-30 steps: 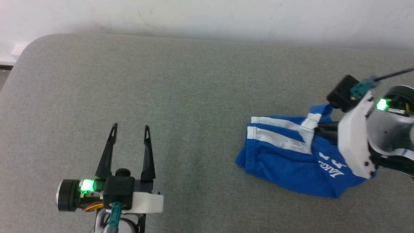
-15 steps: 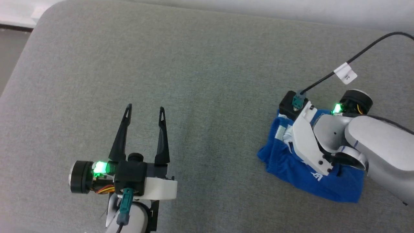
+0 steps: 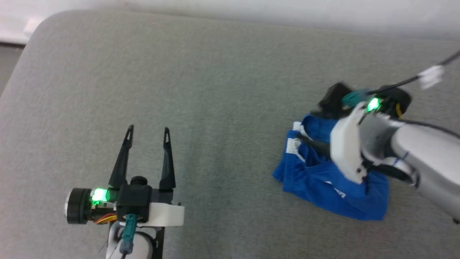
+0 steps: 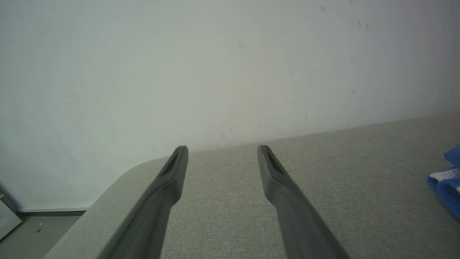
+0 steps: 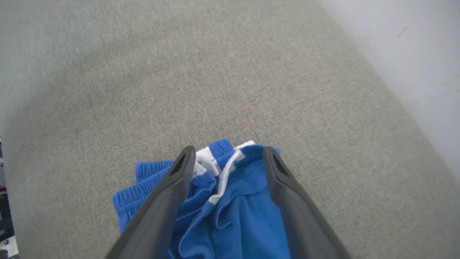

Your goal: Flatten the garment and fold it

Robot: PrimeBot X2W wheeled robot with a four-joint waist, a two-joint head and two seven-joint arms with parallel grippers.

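Note:
The garment [image 3: 323,183] is a bright blue pair of shorts with white trim, lying crumpled in a heap on the right of the grey cushioned surface [image 3: 215,90]. My right gripper [image 3: 302,142] hovers low over its far left part. In the right wrist view its two fingers stand apart, open, over the bunched blue folds of the garment [image 5: 230,216], gripping nothing, with the right gripper [image 5: 227,153] near the white trim. My left gripper [image 3: 148,131] is open and empty at the lower left, well away from the garment. The left gripper [image 4: 222,151] points toward the wall, and a blue edge of the garment [image 4: 447,183] shows at the right.
A pale wall [image 4: 215,54] runs along the far edge of the surface. The surface's rounded corner [image 3: 39,25] is at the far left, with floor beyond it. A black cable [image 3: 395,86] with a white tag trails from my right wrist.
My right gripper's fingers have gone from shut on the garment's striped edge to apart. The garment, spread wider before, now lies bunched. The head camera has shifted; the left arm is unchanged.

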